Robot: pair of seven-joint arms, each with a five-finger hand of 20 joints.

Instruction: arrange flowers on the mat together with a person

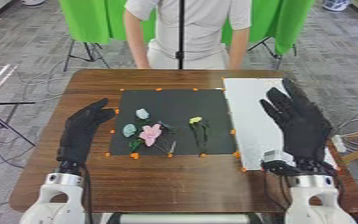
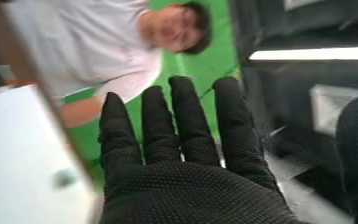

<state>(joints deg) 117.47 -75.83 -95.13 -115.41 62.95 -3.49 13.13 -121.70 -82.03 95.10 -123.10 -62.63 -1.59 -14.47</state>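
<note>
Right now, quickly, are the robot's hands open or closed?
Left hand: open, fingers relaxed, holding nothing.
Right hand: open, fingers straight, holding nothing.

Bright, diffuse light falls across the table (image 1: 175,187) and white sheet (image 1: 251,112)

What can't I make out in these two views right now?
- Head view: part of the white sheet, hidden by the right hand.
- Head view: stems by the pink flower, too small to tell which crosses which.
- Right wrist view: greenish smudge, too blurred to name.
</note>
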